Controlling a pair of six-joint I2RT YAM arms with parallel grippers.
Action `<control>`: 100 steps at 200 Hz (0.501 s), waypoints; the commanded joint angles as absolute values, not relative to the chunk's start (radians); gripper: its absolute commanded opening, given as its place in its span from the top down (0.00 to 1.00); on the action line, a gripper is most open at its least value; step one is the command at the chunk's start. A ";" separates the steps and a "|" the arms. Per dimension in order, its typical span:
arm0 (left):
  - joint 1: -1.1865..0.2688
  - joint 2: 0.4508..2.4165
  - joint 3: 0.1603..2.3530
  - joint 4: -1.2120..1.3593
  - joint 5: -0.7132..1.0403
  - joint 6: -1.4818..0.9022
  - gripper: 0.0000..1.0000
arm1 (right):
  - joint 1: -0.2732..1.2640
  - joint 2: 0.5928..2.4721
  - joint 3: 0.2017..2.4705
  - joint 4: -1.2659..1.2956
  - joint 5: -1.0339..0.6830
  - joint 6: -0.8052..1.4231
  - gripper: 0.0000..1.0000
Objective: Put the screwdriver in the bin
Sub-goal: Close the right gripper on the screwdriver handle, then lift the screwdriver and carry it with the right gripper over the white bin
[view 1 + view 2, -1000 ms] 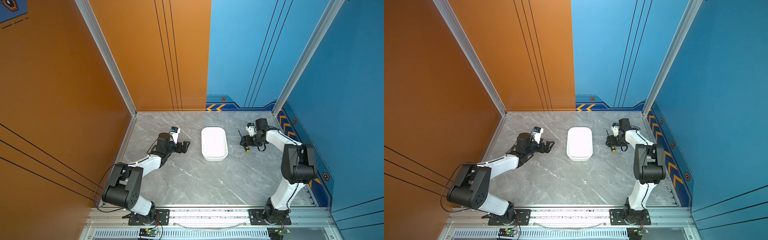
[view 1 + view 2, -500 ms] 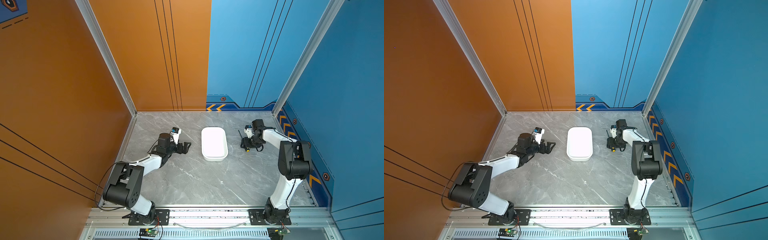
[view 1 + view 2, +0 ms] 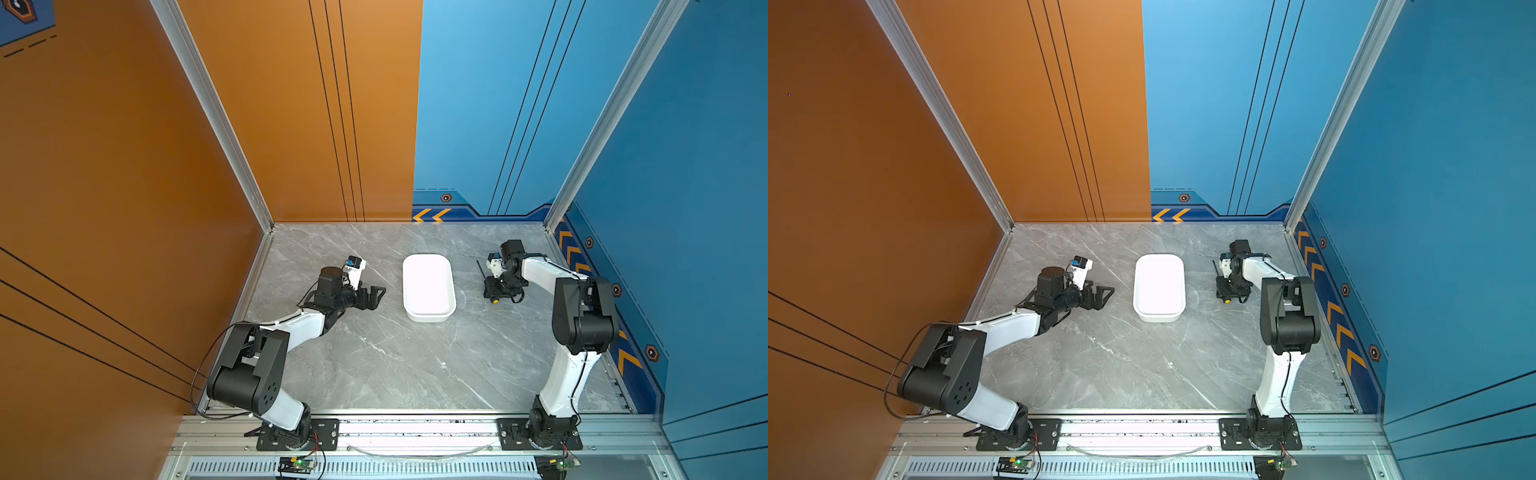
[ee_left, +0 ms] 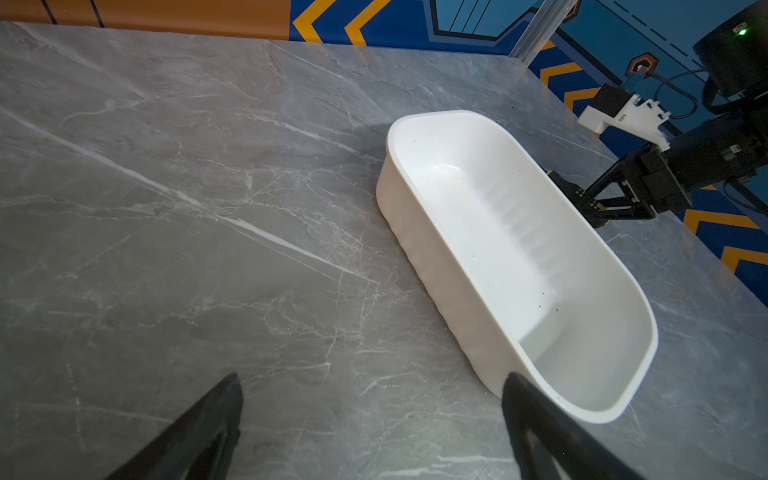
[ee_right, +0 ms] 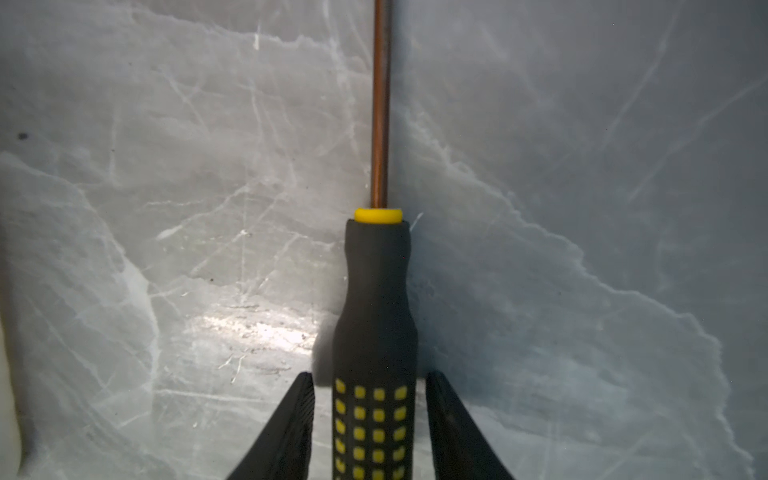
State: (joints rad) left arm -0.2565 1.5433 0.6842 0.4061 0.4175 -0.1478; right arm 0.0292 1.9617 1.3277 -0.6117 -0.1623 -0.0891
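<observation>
The screwdriver [image 5: 374, 299] lies flat on the grey marble table, to the right of the bin, with its thin shaft [image 3: 481, 268] pointing toward the back wall. Its black handle with yellow squares sits between the fingers of my right gripper [image 5: 370, 375]. A narrow gap shows on each side, so the fingers are not touching it. In both top views that gripper [image 3: 494, 289] [image 3: 1225, 289] reaches down onto the handle. The white bin [image 3: 428, 286] [image 3: 1158, 286] [image 4: 498, 249] is empty. My left gripper [image 3: 380, 291] [image 4: 372, 377] hovers open and empty to the left of the bin.
The blue side wall with orange chevrons [image 3: 582, 266] runs close behind the right arm. The orange wall [image 3: 124, 208] bounds the left side. The arm bases stand on a metal rail [image 3: 415, 432] at the front edge.
The right gripper's jaws have narrowed around the screwdriver handle, and its wrist has shifted slightly toward the bin. The left arm has also shifted slightly toward the bin, and the bin has not moved.
</observation>
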 commanded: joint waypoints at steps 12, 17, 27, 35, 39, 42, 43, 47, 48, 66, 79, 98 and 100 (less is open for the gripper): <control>-0.267 1.560 0.708 0.398 0.461 -0.145 0.02 | 0.040 1.988 1.358 -0.652 -0.137 -0.088 0.69; -0.267 1.560 0.707 0.399 0.462 -0.146 0.02 | 0.040 1.989 1.359 -0.652 -0.139 -0.086 0.71; -0.268 1.559 0.706 0.398 0.460 -0.144 0.02 | 0.040 1.990 1.364 -0.656 -0.144 -0.082 0.77; -0.268 1.558 0.704 0.399 0.459 -0.144 0.02 | 0.040 1.992 1.368 -0.660 -0.148 -0.077 0.80; -0.267 1.558 0.705 0.398 0.459 -0.144 0.02 | 0.039 1.991 1.368 -0.662 -0.150 -0.075 0.82; -0.268 1.558 0.704 0.398 0.458 -0.144 0.02 | 0.040 1.992 1.370 -0.663 -0.151 -0.072 0.82; -0.267 1.558 0.704 0.398 0.457 -0.144 0.02 | 0.040 1.992 1.370 -0.662 -0.151 -0.071 0.83; -0.267 1.558 0.704 0.399 0.456 -0.144 0.02 | 0.040 1.991 1.371 -0.664 -0.153 -0.067 0.84; -0.268 1.558 0.704 0.399 0.456 -0.144 0.02 | 0.040 1.991 1.371 -0.663 -0.155 -0.066 0.84; -0.268 1.555 0.702 0.398 0.454 -0.144 0.02 | 0.035 1.983 1.377 -0.672 -0.192 -0.031 0.93; -0.269 1.552 0.700 0.399 0.449 -0.144 0.02 | 0.030 1.967 1.380 -0.673 -0.225 0.009 1.00; -0.269 1.549 0.695 0.399 0.442 -0.143 0.02 | 0.031 1.922 1.381 -0.677 -0.249 0.060 1.00; -0.269 1.548 0.694 0.399 0.441 -0.143 0.02 | 0.032 1.916 1.382 -0.681 -0.249 0.065 1.00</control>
State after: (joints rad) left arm -0.2569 1.5490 0.6842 0.4057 0.4282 -0.1478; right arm 0.0330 1.9713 1.3525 -0.6395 -0.1940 -0.0185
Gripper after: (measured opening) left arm 0.979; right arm 0.220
